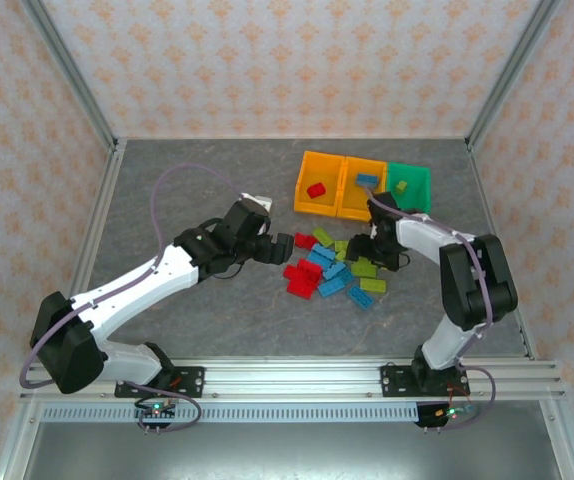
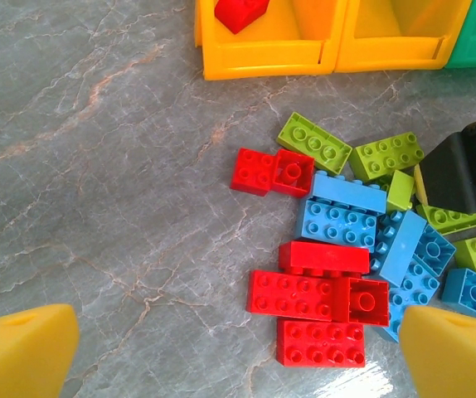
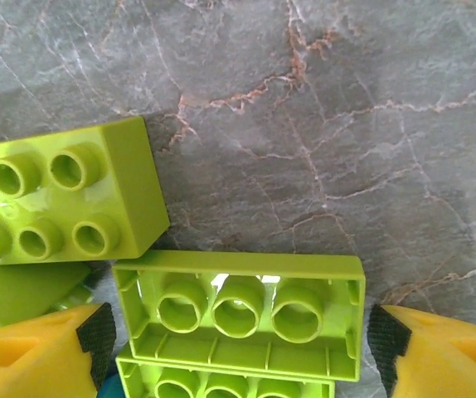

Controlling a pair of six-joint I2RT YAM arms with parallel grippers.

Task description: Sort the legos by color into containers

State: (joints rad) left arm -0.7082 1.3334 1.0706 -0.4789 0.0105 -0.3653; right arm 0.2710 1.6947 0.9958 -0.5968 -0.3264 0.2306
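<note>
Left gripper (image 1: 280, 247) hovering at left edge of lego pile (image 1: 332, 265) on counter (image 1: 187, 180), jaws spread wide, nothing between them. Right gripper (image 3: 242, 336) low over pile, pads (image 3: 97, 332) bracketing upside-down yellow-green lego (image 3: 296, 315); squeezing or just beside, can't tell. Containers (image 1: 362, 200) at far side: red lego (image 1: 316, 189) in left orange one, blue lego (image 1: 367, 179) in middle orange one, green lego (image 1: 401, 186) in green one.

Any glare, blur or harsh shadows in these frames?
Top external: even light, soft shadows. Left wrist: legos sharp, gripper fingers blurred at the bottom corners. Right wrist: small glare spots on the upside-down green lego, otherwise sharp.
</note>
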